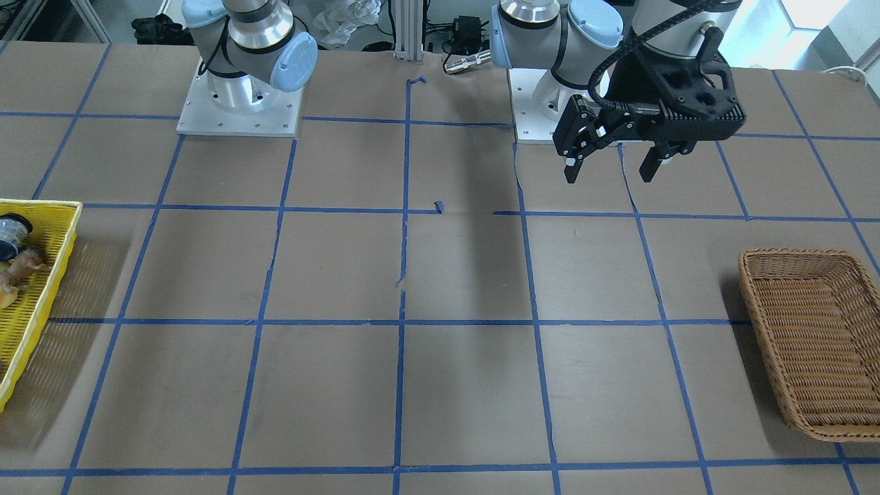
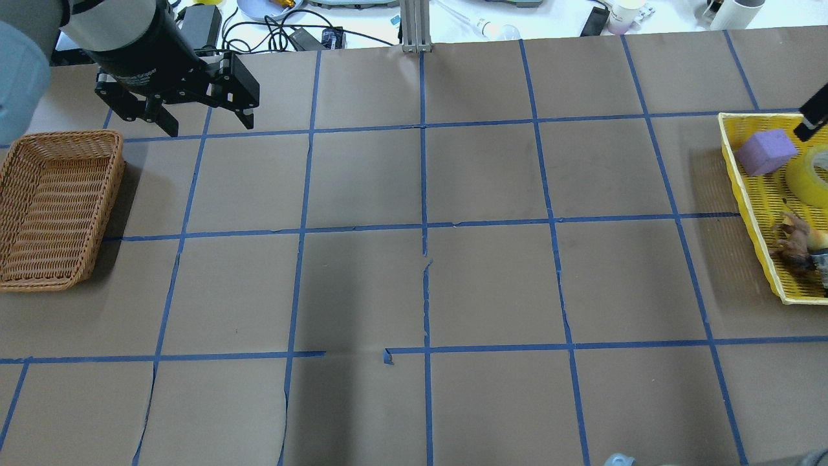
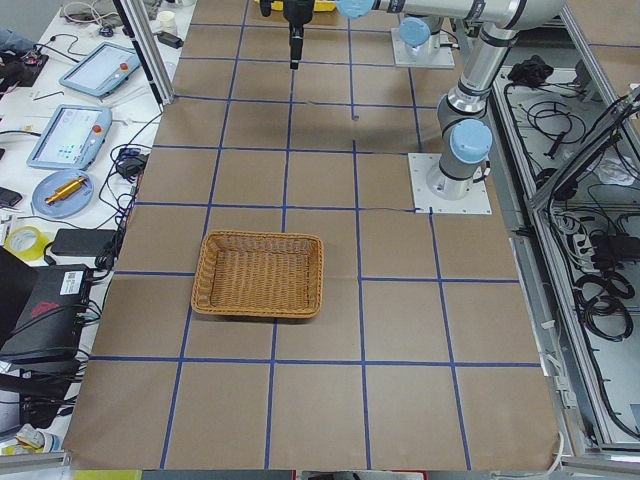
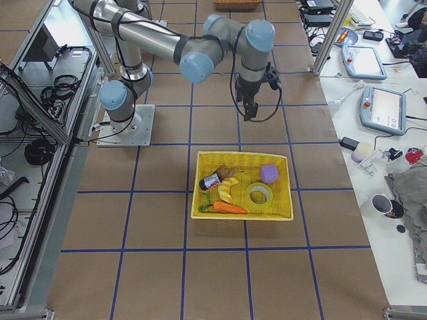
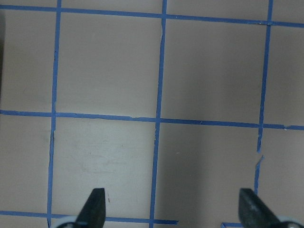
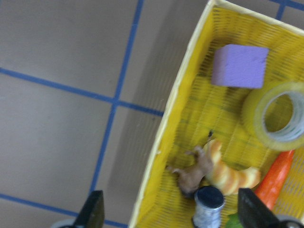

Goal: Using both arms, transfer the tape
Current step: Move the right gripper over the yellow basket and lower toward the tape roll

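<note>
Tape (image 4: pixel 247 195) in yellow tray (image 4: pixel 240 217), brown gridded table (image 4: pixel 160 187); left claw (image 1: pixel 609 177), right claw (image 6: pixel 171 211) agape.

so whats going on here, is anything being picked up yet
Nothing is held yet. The yellow tape lies flat in the yellow tray, next to a purple block. The right gripper hangs open above the tray's edge, not touching the tape. The left gripper is open too, with nothing in it, above the table near the wicker basket.
</note>
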`<state>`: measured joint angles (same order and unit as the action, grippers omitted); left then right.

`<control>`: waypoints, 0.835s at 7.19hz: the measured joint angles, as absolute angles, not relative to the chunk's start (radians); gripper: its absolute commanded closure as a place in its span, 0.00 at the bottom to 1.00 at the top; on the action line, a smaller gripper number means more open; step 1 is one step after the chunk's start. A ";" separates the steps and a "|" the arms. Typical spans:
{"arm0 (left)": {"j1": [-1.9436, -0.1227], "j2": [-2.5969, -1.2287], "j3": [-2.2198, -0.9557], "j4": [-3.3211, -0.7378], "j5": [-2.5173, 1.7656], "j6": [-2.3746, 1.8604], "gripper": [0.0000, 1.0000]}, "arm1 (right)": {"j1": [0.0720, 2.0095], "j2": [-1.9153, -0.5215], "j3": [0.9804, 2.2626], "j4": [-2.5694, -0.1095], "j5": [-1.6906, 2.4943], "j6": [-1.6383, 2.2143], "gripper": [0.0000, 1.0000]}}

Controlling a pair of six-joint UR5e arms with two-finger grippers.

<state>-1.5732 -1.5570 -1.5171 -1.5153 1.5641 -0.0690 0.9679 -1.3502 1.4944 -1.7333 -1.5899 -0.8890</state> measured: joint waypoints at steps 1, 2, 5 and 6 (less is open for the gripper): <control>-1.573 -1.557 -1.517 -1.515 1.563 -0.069 0.00 | 0.922 -1.272 1.498 -1.866 -1.595 -0.959 0.00; -1.573 -1.557 -1.517 -1.515 1.562 -0.069 0.00 | 0.902 -1.206 1.501 -1.968 -1.604 -0.990 0.00; -1.574 -1.557 -1.518 -1.514 1.561 -0.069 0.00 | 0.869 -1.063 1.502 -2.102 -1.615 -1.002 0.00; -1.574 -1.557 -1.518 -1.514 1.561 -0.069 0.00 | 0.862 -1.029 1.502 -2.127 -1.616 -0.999 0.00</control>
<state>-1.5739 -1.5570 -1.5176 -1.5142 1.5615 -0.0690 0.8625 -1.0292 1.5017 -2.1273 -1.6155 -0.9992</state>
